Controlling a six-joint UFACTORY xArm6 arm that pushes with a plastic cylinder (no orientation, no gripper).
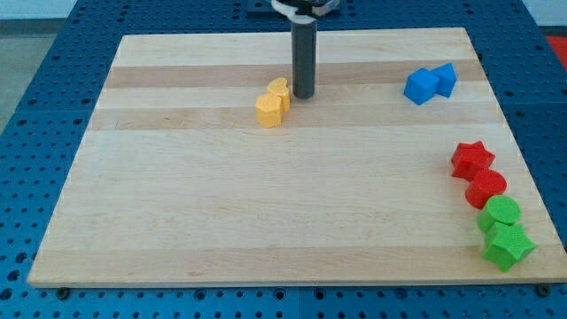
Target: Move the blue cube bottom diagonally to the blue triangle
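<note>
A: We see my tip [304, 95] resting on the wooden board [221, 213] near the view's top centre, just beside the yellow heart [280, 89] and the yellow hexagon block [269, 110], which touch each other.

B: And the task's things? We find the blue cube [421, 86] at the view's upper right, touching the blue triangle [445, 78], which sits just to its right and slightly higher. Both lie well apart from my tip.

A: The rod carries no jaws at all, so nothing is grasped or released; it only pushes.

B: We judge the blue cube light, rigid and quick to slide on the smooth wood. It may spin if struck off centre, so we would meet a flat face squarely through its middle.

A: Since the two blues touch, we reckon a careless push could drag the blue triangle along.

B: At the view's right edge we note a red star [471, 158], a red cylinder [485, 187], a green cylinder [501, 213] and a green star [508, 245], lined up in a column, clear of the route.
</note>
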